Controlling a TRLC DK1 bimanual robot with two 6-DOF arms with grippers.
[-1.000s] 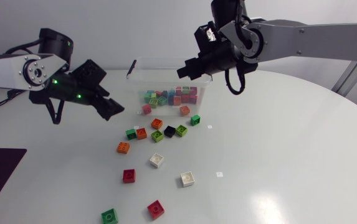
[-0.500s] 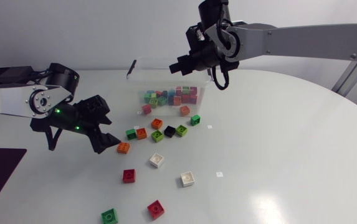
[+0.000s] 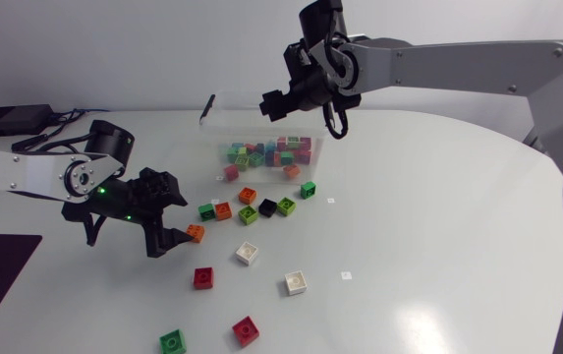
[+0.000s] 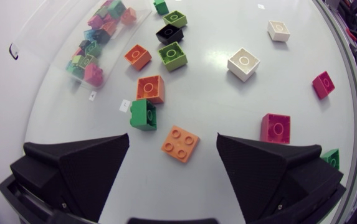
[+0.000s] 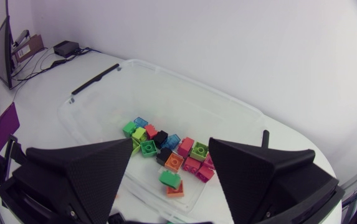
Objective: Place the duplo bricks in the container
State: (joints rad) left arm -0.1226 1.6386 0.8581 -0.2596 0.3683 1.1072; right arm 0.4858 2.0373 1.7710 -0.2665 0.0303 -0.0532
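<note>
Tabletop [image 3: 428,226] holdings, listed from your near edge outward.

1. Near edge: green brick [image 3: 172,341] and red brick [image 3: 246,330], set apart from each other.
2. Next row: second red brick [image 3: 203,278] and white brick [image 3: 296,283]. A second white brick [image 3: 247,254] lies a little farther in.
3. Your left claw [image 4: 173,139]: released, fingers spread wide, low over the tabletop. The orange four-stud brick [image 4: 179,144] lies flat between the fingers and touches neither.
4. Just ahead of that claw: dark green brick [image 4: 143,114] against an orange brick [image 4: 151,88].
5. Middle cluster: lime brick [image 3: 249,214], black brick [image 3: 267,207] and second lime brick [image 3: 286,206] in a loose line.
6. At the container's near wall: pink brick [image 3: 231,172]. You cannot tell whether it lies inside or outside.
7. Container [image 3: 218,126]: clear, open-topped, at the far side. A heap of mixed bricks [image 5: 184,147] covers part of its floor.
8. Your right claw [image 5: 170,149]: released, fingers apart, nothing between them, hanging above the container.
</note>
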